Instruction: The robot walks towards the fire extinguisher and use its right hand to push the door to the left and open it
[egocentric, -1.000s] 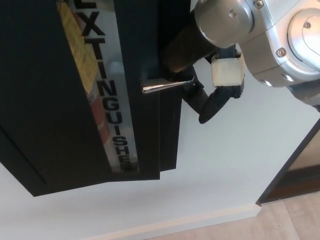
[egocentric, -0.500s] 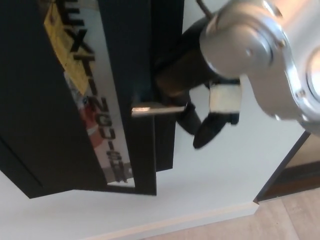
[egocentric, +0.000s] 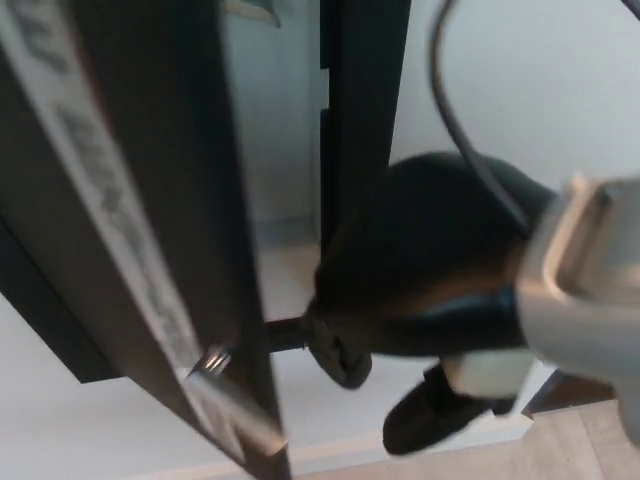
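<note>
Since half a second ago the whole view has swung and blurred, so the camera itself has moved; even so, the door now stands swung out from the cabinet frame, with a gap between them through which a pale interior wall shows, where before the two lay close together. Its glass strip with lettering runs slantwise down the door's face, too smeared to read. A silver handle juts from the door's lower edge near the bottom of the picture. Coming in from the right, the right hand is a large dark shape sitting just beside the frame's edge and reaching toward the gap, with a dark finger hanging below it; motion blur hides whether its fingers are spread, clenched or pressed on anything, so I cannot tell. A black cable curves up from the hand across the pale wall. Beyond it, the silver forearm fills the right edge. At the bottom right lies a strip of light floor.
</note>
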